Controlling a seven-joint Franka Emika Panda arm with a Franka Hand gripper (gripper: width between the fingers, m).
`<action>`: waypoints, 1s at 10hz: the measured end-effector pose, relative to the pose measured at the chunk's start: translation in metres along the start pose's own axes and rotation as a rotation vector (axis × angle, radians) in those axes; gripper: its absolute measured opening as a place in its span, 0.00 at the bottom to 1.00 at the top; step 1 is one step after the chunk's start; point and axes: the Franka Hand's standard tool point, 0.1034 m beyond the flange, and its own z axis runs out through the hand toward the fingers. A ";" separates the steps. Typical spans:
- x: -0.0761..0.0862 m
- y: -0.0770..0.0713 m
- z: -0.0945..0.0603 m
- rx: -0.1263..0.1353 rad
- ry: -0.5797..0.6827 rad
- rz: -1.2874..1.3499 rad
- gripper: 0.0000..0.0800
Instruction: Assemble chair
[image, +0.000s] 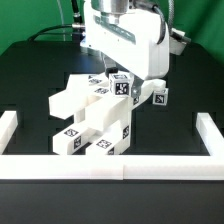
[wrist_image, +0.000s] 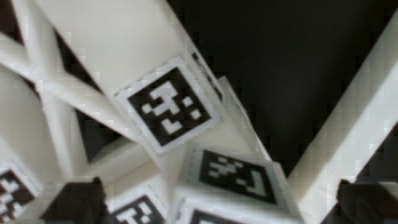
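The hand (wrist_image: 217, 205), fingers apart, hovers over the chair (wrist_image: 169, 105), whose pieces run out of frame.

Your arm (image: 112, 8) hangs in from the top of the exterior view, with its broad white wrist block (image: 125, 45) level and facing down. Your tool (wrist_image: 221, 204) points straight down, jaws spread wide. In the wrist view you see its two dark fingertips (wrist_image: 75, 200) far apart, one at each side edge of the picture, not clamped on anything.
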 end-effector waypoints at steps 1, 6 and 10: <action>0.000 -0.001 -0.001 0.002 0.002 -0.115 0.81; 0.001 0.000 0.000 0.002 0.002 -0.556 0.81; 0.001 0.000 0.000 0.001 0.003 -0.827 0.81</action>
